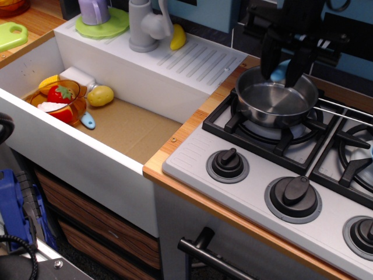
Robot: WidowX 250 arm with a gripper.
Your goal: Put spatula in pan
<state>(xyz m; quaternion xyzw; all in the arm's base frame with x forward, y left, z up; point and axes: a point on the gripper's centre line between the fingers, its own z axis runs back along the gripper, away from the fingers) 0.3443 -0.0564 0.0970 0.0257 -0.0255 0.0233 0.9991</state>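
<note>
My black gripper (282, 71) hangs over the far side of the shiny steel pan (274, 99), which sits on the left rear burner with its thin handle pointing right. The fingers are shut on the spatula (280, 71); only a bit of its light-blue handle shows between them, and its grey head is hidden. The spatula is held just above the pan's bowl, near the back rim.
Grey stove top (192, 157) with black knobs (227, 164) in front of the pan. A white sink (111, 125) at left holds an orange bowl (63, 105) with toy food and a tiny light-blue piece (88, 121). A grey faucet (143, 26) stands behind the sink.
</note>
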